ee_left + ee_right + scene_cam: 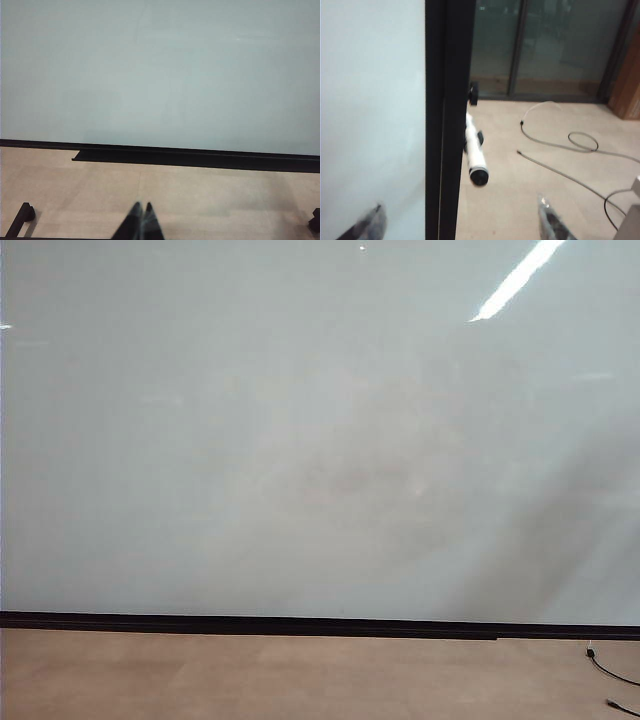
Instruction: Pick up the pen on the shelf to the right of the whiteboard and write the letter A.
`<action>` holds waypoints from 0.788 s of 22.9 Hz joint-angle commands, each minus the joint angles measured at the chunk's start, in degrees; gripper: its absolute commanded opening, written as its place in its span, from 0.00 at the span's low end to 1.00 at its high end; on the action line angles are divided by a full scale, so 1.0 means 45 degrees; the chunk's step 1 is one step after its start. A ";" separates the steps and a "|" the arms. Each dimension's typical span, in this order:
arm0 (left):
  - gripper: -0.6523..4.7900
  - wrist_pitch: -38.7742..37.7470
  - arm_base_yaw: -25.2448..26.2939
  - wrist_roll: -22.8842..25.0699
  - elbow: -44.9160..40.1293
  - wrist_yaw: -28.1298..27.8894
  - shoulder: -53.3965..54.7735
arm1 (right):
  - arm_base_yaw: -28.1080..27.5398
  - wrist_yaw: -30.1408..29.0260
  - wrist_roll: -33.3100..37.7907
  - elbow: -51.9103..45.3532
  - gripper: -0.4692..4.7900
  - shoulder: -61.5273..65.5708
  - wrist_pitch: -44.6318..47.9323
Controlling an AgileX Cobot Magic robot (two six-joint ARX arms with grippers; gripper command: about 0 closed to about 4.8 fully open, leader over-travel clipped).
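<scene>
Pale grey whiteboard (300, 440) fills the exterior view above its black bottom edge and tan floor (250, 680); no arm shows, and a ceiling light's reflection streaks one upper corner.

Seen from the left wrist, the left gripper (141, 222) is cut off by the picture's edge, its fingers pressed together over the floor, short of the board's black tray (200, 157).

Seen from the right wrist, the right gripper (460, 222) has blurred fingers (552, 222) spread wide either side of the board's dark frame (445, 125). Beyond them the pen (476, 155) sticks out beside that frame, partly hidden behind it. Cables (560, 150) trail across the floor.
</scene>
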 commanded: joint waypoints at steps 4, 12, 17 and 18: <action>0.11 0.0107 0.0000 0.0058 0.0029 0.0005 0.0010 | -0.0005 -0.0053 0.0078 0.0782 0.82 0.1802 0.1598; 0.11 0.0107 0.0000 0.0058 0.0029 0.0000 0.0010 | 0.0005 -0.0083 0.0189 0.2030 0.80 0.4279 0.2307; 0.11 0.0107 0.0000 0.0058 0.0029 0.0005 0.0010 | 0.0005 -0.0340 0.0107 0.2696 0.76 0.5085 0.2317; 0.11 0.0102 0.0000 0.0053 0.0029 0.0005 0.0010 | 0.0005 -0.0588 0.0112 0.2963 0.77 0.5348 0.2317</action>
